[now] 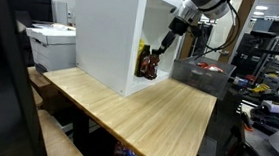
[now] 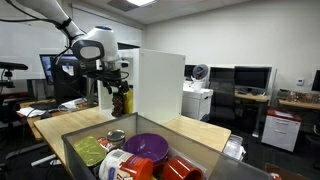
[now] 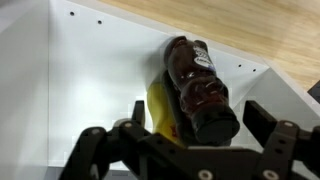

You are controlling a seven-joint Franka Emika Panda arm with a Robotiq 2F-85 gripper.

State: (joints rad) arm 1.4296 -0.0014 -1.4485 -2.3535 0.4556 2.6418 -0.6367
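A dark brown bottle (image 3: pixel 197 82) and a yellow bottle (image 3: pixel 163 110) stand side by side inside an open white box (image 3: pixel 80 70) on a wooden table (image 1: pixel 147 114). My gripper (image 3: pixel 200 112) is open, with one finger on each side of the brown bottle's dark cap; I see no finger touching it. In both exterior views the gripper (image 1: pixel 166 44) (image 2: pixel 117 88) reaches down at the box's open front, just above the bottles (image 1: pixel 149 65) (image 2: pixel 123 100). The yellow bottle is partly hidden behind the brown one.
A grey bin (image 2: pixel 80 160) at the table's end holds a purple bowl (image 2: pixel 148 146), cans and other items; it also shows in an exterior view (image 1: pixel 204 75). A printer (image 1: pixel 52 43) stands beside the table. Desks with monitors (image 2: pixel 250 78) lie beyond.
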